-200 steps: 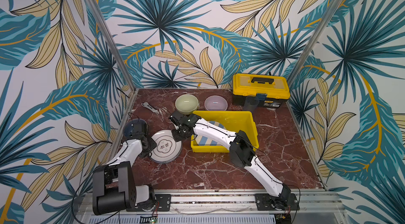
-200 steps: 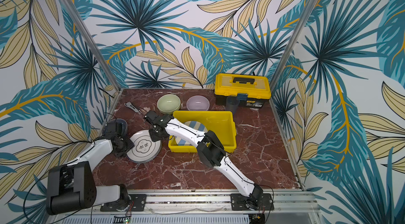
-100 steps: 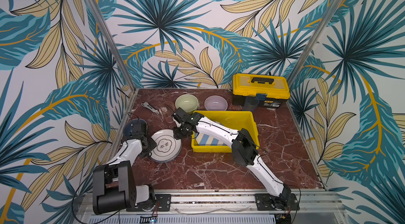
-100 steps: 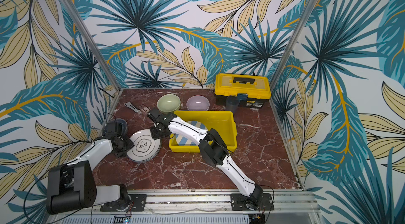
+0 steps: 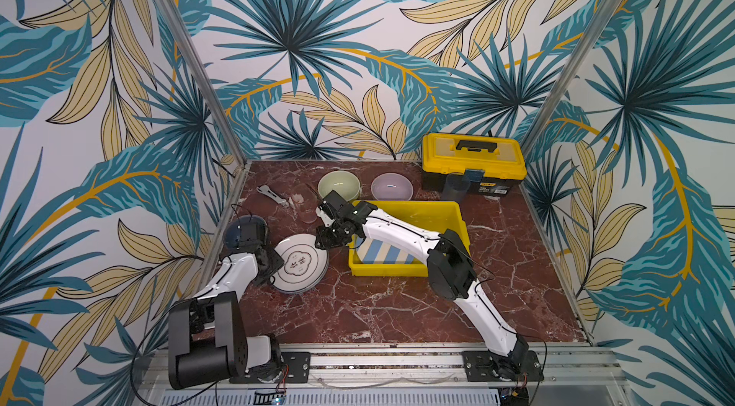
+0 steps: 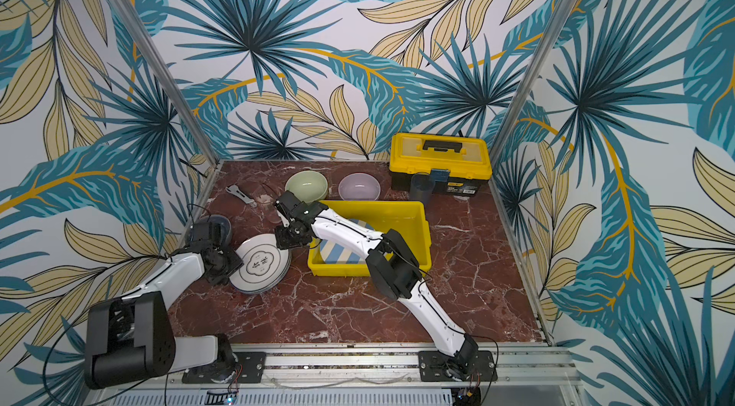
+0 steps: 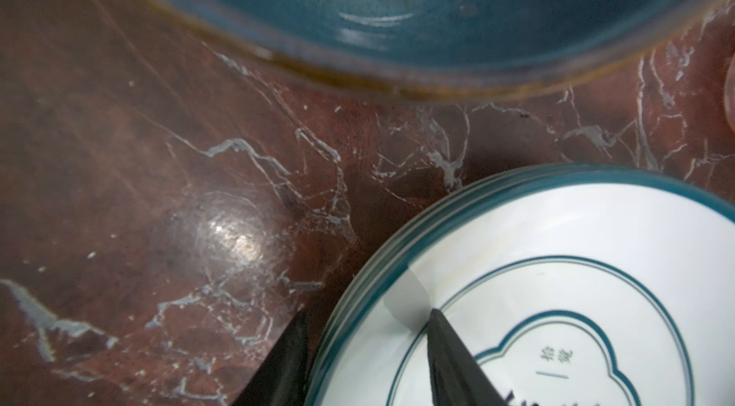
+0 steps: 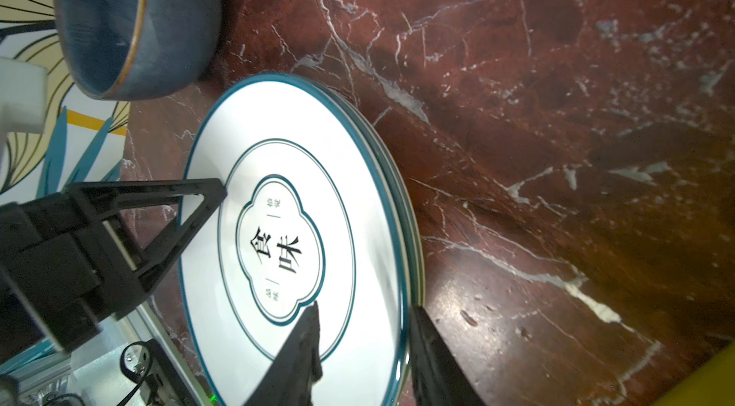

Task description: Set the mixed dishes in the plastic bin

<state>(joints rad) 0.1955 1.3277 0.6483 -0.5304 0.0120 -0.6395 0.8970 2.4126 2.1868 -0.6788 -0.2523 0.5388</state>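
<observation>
Stack of white emblem plates (image 5: pixel 301 265) lies on the marble surface (image 5: pixel 358 304), just left of the yellow plastic bin (image 5: pixel 401 269); one striped plate (image 5: pixel 382 256) sits inside the bin; green bowl (image 5: pixel 339 184), lilac bowl (image 5: pixel 391 186), blue bowl (image 5: pixel 232 233) and tumbler (image 5: pixel 455 187) stand outside, so most remains. Left tool (image 5: pixel 278 264), and right tool (image 5: pixel 321 244) reaching across the bin, straddle opposite rims of the stack; whether either is clamped cannot be told.

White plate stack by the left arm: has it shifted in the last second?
Yes, slightly. The white plate stack has a slightly wider gap from the yellow bin.
</observation>
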